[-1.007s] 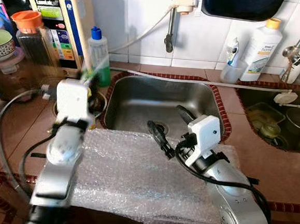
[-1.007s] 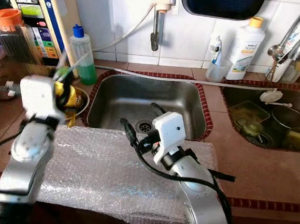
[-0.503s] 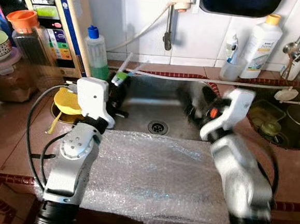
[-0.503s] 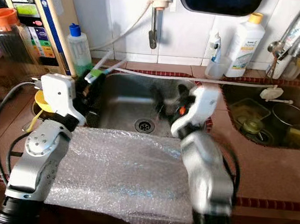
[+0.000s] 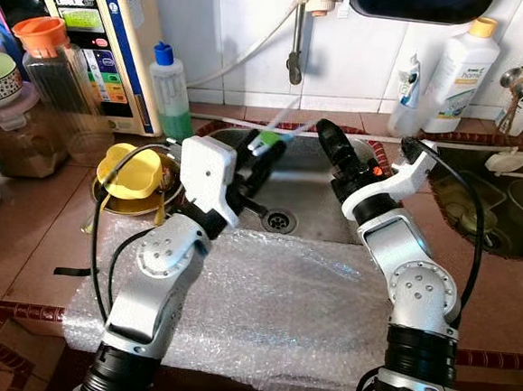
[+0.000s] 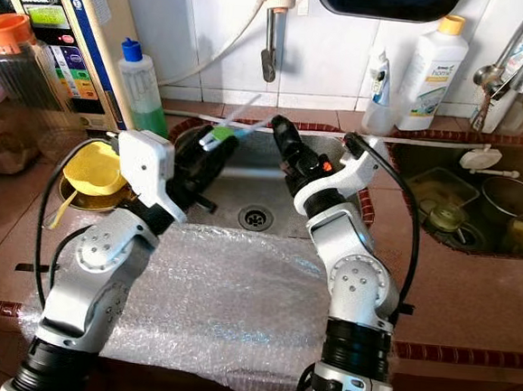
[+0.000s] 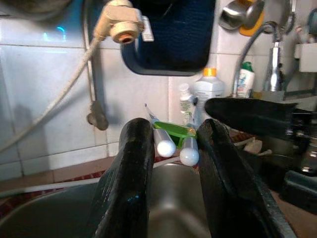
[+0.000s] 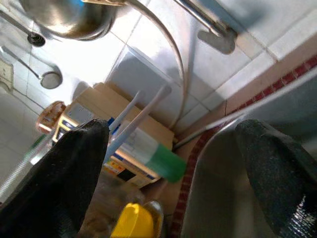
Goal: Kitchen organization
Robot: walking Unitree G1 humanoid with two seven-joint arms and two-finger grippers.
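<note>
A pair of white chopsticks (image 5: 277,137) joined by a green clip (image 7: 173,130) is held over the steel sink (image 5: 310,213). My left gripper (image 5: 251,157) is shut on their thick ends (image 7: 166,147), and the tips point up towards the tiled wall. My right gripper (image 5: 370,155) hangs open just to the right of the chopsticks, over the sink's back edge. From the right wrist, the tips of the sticks (image 8: 141,115) show between its spread fingers (image 8: 59,183), apart from both.
Bubble wrap (image 5: 270,314) covers the counter in front of the sink. A yellow dish (image 5: 130,165), a green soap bottle (image 5: 172,89), a water purifier (image 5: 102,33) and jars stand at the left. A white bottle (image 5: 460,71) and a second sink (image 5: 514,211) with dishes lie at the right.
My left gripper has swung from above the yellow dish to over the sink, carrying the chopsticks. The right gripper moved towards the back of the sink and turned towards them.
</note>
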